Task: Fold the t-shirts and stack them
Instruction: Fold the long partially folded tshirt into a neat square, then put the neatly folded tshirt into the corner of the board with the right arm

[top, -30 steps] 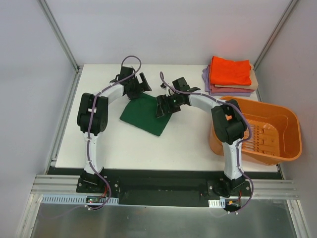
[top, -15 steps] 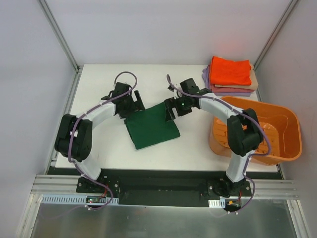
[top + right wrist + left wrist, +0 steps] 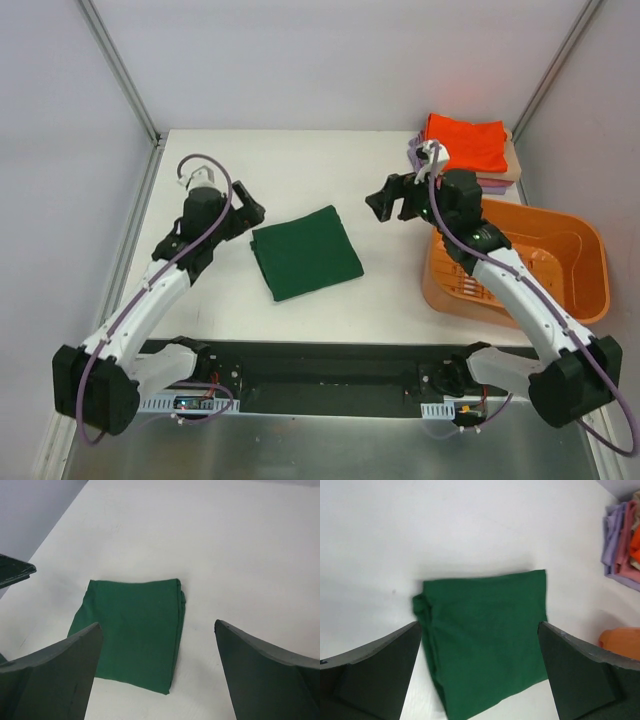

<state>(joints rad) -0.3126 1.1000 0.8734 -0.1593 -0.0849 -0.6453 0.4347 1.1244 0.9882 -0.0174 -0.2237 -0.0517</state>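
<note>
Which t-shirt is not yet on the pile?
The dark green t-shirt, folded alone mid-table; the orange, tan, pink and lavender ones are stacked at the far right corner.

Folded shirt [image 3: 305, 252] lies between left gripper [image 3: 251, 212] and right gripper [image 3: 385, 207]; shirt stack [image 3: 465, 150] behind basket [image 3: 596, 272], right

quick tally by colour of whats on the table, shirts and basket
green shirt: 1
orange shirt: 1
tan shirt: 1
pink shirt: 1
lavender shirt: 1
orange basket: 1
total: 6 (the stack's lower layers are hard to separate)
</note>
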